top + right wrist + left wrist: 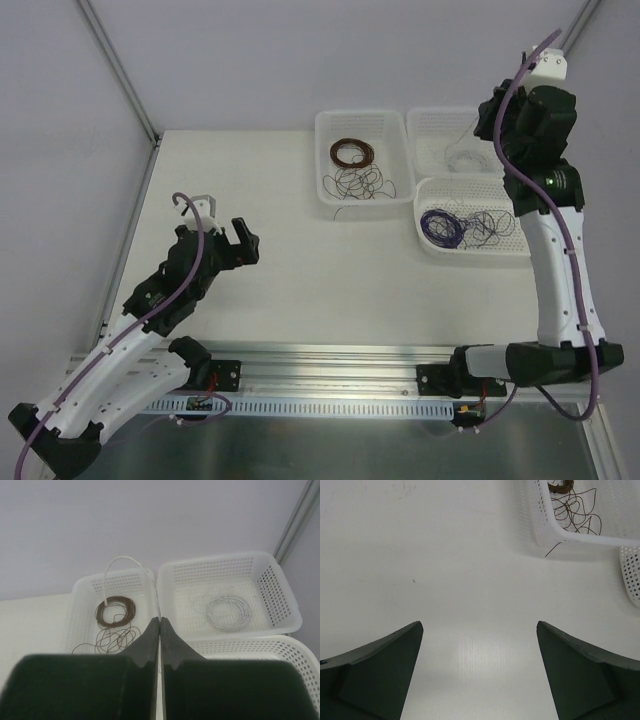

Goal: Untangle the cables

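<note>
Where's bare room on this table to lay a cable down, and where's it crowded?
Free: the tabletop between the left gripper and the brown-coil basket, and in front of the purple-coil basket. Crowded: far right, where both sit close to the white-wire basket, the right arm above it.

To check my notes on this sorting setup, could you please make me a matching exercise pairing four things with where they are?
Things:
1 brown coil
2 purple coil
3 pale wire loop
4 left hand

Places or states:
A open above the table
B near right basket
C left basket
D far right basket

Pairs: 1-C, 2-B, 3-D, 4-A
</note>
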